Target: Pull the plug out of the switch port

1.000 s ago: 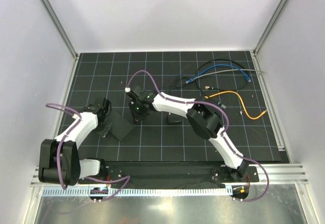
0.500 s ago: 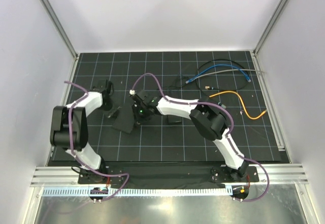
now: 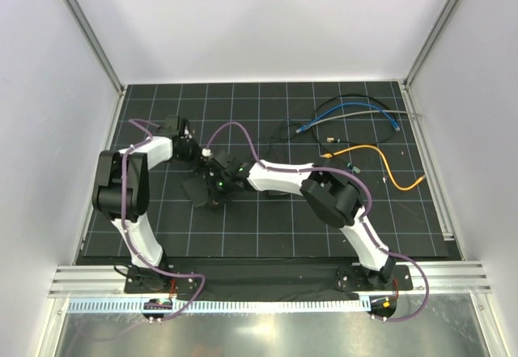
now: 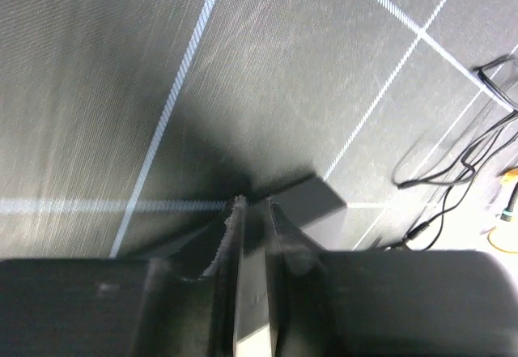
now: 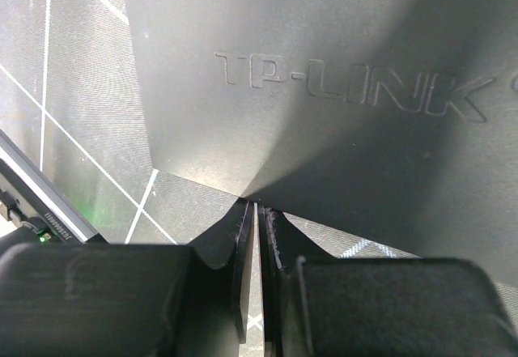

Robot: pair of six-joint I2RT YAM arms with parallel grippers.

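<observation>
Black grid mat [image 3: 267, 227] is carrying the switch [image 5: 324, 90] left of centre. Right gripper [image 5: 257, 210] is resting clenched, empty fingertips at the switch's edge. Left gripper [image 4: 252, 207] is hovering beside the switch, its fingers a sliver apart; whether they are gripping anything, cannot tell.

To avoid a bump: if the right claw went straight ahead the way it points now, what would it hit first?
The switch: in the right wrist view its near edge lies just ahead of the right claw tips. Whether they touch it is unclear.
</observation>
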